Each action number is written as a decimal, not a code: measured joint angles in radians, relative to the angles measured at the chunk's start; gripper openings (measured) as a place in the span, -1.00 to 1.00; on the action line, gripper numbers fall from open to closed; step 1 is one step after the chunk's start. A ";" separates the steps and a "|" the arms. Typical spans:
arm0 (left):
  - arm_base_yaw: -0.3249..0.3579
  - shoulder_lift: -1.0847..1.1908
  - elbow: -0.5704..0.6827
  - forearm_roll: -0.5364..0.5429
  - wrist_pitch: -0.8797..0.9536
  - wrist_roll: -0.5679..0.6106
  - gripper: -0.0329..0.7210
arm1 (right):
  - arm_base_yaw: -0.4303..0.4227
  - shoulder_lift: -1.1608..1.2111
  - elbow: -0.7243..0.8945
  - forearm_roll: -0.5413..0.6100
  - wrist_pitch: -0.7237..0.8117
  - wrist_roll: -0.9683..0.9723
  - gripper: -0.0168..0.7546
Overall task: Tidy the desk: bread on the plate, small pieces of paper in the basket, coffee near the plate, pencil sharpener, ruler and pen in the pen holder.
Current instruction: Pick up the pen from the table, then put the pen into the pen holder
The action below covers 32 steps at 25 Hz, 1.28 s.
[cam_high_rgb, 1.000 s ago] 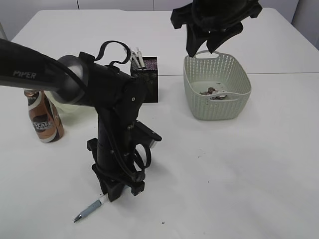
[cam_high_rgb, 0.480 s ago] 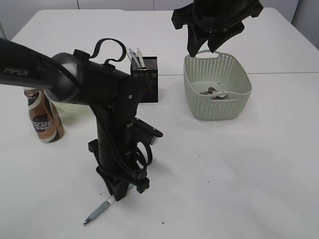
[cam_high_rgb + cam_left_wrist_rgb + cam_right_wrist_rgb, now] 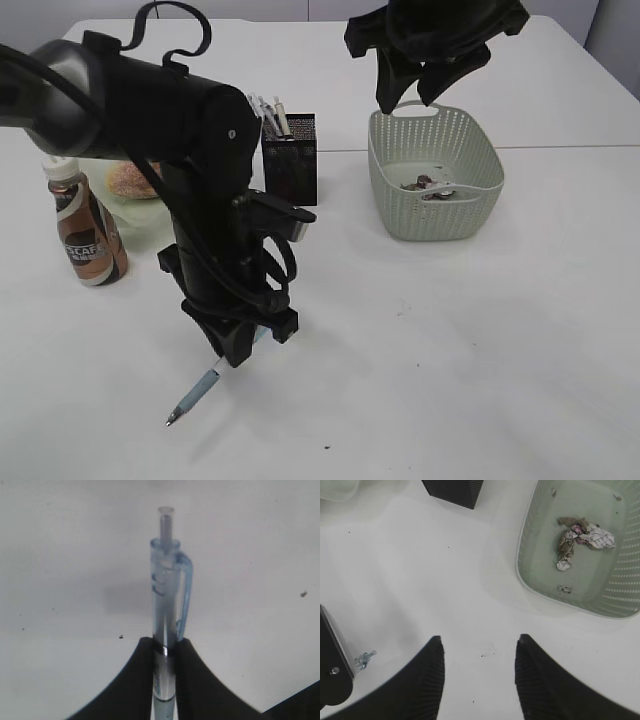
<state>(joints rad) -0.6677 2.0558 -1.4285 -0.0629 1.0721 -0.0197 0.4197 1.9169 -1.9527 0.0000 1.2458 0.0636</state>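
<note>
Left claw [image 3: 165,652]: clamped on pen [image 3: 167,605], lower left. Right claw [image 3: 479,672]: agape, empty. We'd lift clear, upend, lower into holder [image 3: 290,160].

A clear blue pen [image 3: 166,625] hung slanted, tip low over the white tabletop [image 3: 480,340]. The bread [image 3: 131,180] sat on the green plate [image 3: 140,228], the coffee [image 3: 84,232] upright beside it. Paper wads [image 3: 582,536] lay in the basket [image 3: 435,170].

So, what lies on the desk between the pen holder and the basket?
Nothing: in the exterior view the desk between the pen holder and the basket is bare white tabletop.
</note>
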 joint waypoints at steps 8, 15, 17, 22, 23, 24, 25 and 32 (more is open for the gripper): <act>0.000 -0.119 0.009 0.047 -0.078 -0.096 -0.74 | 0.000 0.000 0.000 0.030 0.000 0.006 -0.06; 0.000 -0.252 0.178 0.192 -0.348 -0.264 -0.74 | 0.000 0.000 0.000 0.034 0.000 0.006 -0.06; 0.000 -0.298 0.248 0.244 -0.462 -0.326 -0.74 | 0.000 0.000 0.000 0.034 0.000 0.006 -0.06; 0.000 -0.382 0.344 0.423 -0.698 -0.437 -0.74 | 0.000 0.000 0.000 0.036 0.000 0.006 -0.06; 0.002 -0.387 0.354 0.458 -0.742 -0.446 -0.74 | 0.000 0.000 0.000 0.036 0.000 0.006 -0.06; 0.009 -0.387 0.367 0.482 -0.788 -0.450 -0.74 | 0.000 0.000 0.000 0.036 0.000 0.006 -0.06; 0.017 -0.387 0.380 0.494 -0.843 -0.452 -0.74 | 0.000 0.000 0.000 0.036 0.000 0.006 -0.06; 0.169 -0.361 0.413 0.490 -1.280 -0.456 -0.74 | 0.000 0.000 0.000 0.026 0.000 0.006 -0.06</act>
<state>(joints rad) -0.4989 1.6949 -1.0155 0.4273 -0.2077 -0.4758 0.4197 1.9169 -1.9527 0.0262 1.2458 0.0698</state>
